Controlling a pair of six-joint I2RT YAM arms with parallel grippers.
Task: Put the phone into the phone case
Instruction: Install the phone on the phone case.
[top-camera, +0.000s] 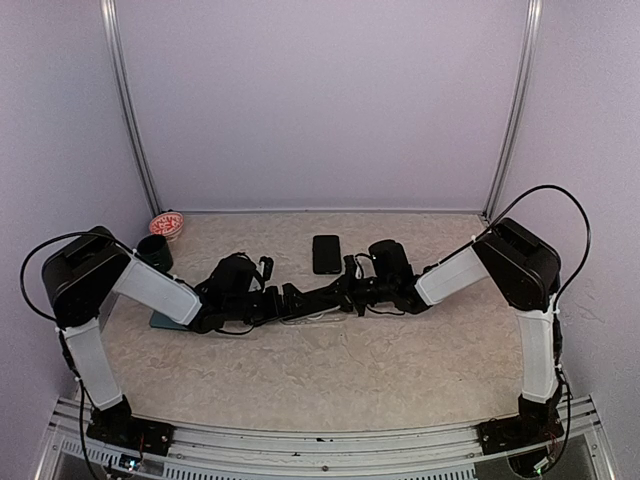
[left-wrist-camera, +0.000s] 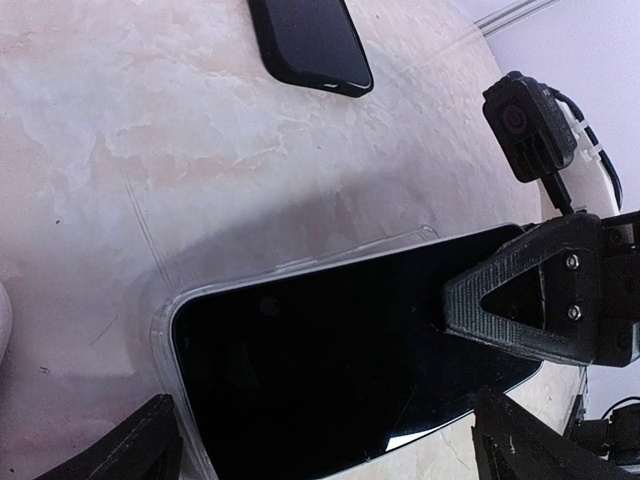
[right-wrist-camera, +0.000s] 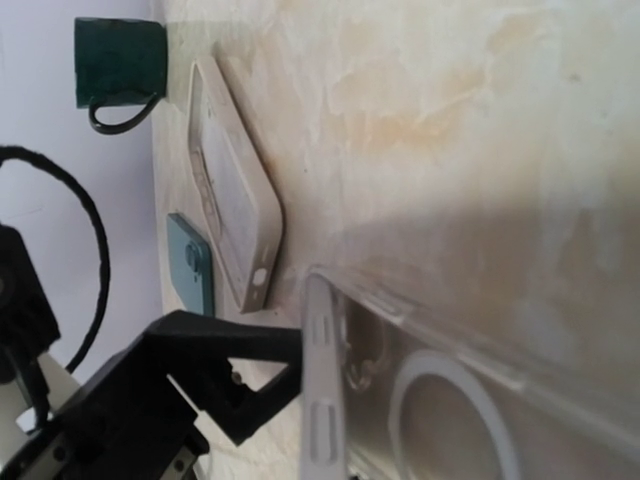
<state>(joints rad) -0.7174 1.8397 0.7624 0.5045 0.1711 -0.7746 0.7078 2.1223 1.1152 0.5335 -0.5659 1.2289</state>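
Both arms rise from their bases at the near edge of the table, fold at raised elbows near the side walls, and stretch their forearms low and inward, so the two wrists meet over the middle.

The left gripper points right, its jaws spread wide. In the left wrist view its fingers stand at either side of the phone and hold nothing. In the right wrist view one finger tip lies at the phone's side edge; whether it touches cannot be told.

The right gripper comes in from the opposite side with its jaws closed on the end of the phone, gripping it.

The phone is held tilted, screen up, over the clear case on the table, between the two grippers. The case's transparent rim shows around the phone's rounded corner, and its back carries a ring.

Beyond the phone, well apart, a black phone-shaped item lies flat. To the left, by the left forearm, lie a beige case and, beside it, a teal phone. Farther back stands a dark green mug, and behind it by the rear wall a red and white round thing.
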